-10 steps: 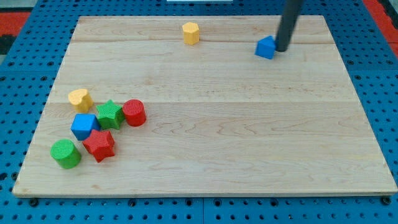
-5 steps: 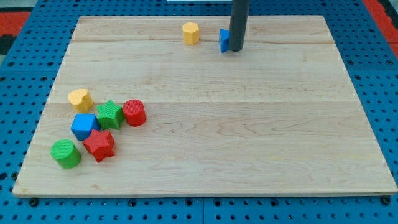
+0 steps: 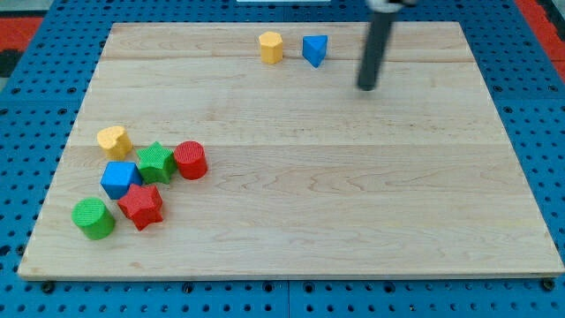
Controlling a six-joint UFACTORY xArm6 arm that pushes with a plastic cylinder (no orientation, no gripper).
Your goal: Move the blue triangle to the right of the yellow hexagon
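The blue triangle point(image 3: 314, 49) lies near the view's top, just to the right of the yellow hexagon point(image 3: 271, 47), with a small gap between them. My tip point(image 3: 366, 87) is to the right of the triangle and a little lower in the view, apart from it and touching no block.
A cluster sits at the view's lower left: a yellow heart point(image 3: 114, 140), a green star point(image 3: 156, 162), a red cylinder point(image 3: 190, 160), a blue cube point(image 3: 119, 179), a red star point(image 3: 141, 206) and a green cylinder point(image 3: 94, 218). The wooden board point(image 3: 353, 194) rests on a blue pegboard.
The blue triangle has been pushed left, from the board's upper right to beside the yellow hexagon. My tip has then drawn back to the right and down, away from the triangle.
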